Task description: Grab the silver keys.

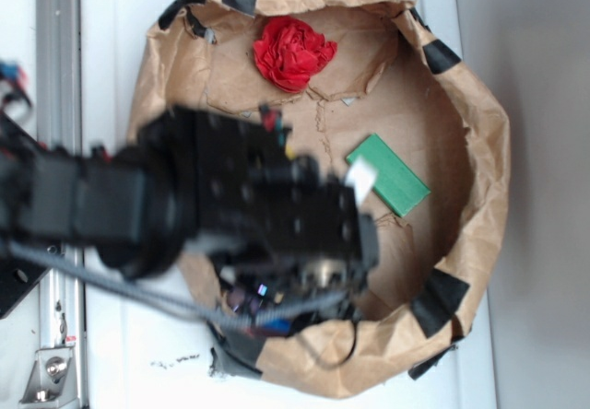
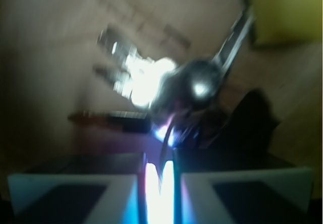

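Observation:
In the wrist view the silver keys (image 2: 144, 77) hang blurred and bright just ahead of my gripper (image 2: 159, 171). Their thin wire ring (image 2: 166, 138) runs down into the narrow slit between my two fingers, which are shut on it. A round shiny metal piece (image 2: 199, 82) with a long stem sits beside the keys. In the exterior view my gripper (image 1: 313, 285) is over the near part of the brown paper bowl (image 1: 479, 142). The black arm hides most of the keys there; only a metallic glint (image 1: 323, 269) shows.
Inside the bowl lie a crumpled red cloth (image 1: 293, 52) at the far side and a flat green block (image 1: 389, 174) to the right. Dark small items (image 1: 251, 303) sit under the wrist. Black tape patches (image 1: 441, 300) dot the rim.

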You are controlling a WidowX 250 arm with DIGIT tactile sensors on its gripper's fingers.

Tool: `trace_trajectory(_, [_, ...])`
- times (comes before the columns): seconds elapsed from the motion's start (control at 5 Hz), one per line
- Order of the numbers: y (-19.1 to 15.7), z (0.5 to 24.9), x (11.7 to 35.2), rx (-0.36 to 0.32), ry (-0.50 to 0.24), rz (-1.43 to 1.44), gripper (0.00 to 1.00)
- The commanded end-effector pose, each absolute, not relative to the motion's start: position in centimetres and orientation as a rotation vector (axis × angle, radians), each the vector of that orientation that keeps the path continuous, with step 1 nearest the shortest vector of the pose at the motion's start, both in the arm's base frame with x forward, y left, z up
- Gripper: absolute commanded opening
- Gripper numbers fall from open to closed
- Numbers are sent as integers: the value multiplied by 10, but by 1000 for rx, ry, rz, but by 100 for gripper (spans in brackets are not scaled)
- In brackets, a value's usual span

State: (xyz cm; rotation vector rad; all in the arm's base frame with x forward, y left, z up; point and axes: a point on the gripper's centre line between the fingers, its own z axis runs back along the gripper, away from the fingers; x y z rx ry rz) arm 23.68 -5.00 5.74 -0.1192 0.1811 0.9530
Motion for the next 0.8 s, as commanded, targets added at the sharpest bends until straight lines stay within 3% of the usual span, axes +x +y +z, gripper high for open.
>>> trace_trajectory(0.0, [24,154,253,-368,-137,1130,0])
trace_trajectory(0.2, [22,162,246,-390,-152,1038,0])
trace_trajectory(0.4, [14,154,244,-334,-108,990,0])
trace_trajectory(0.6, [2,142,240,-204,-100,932,0])
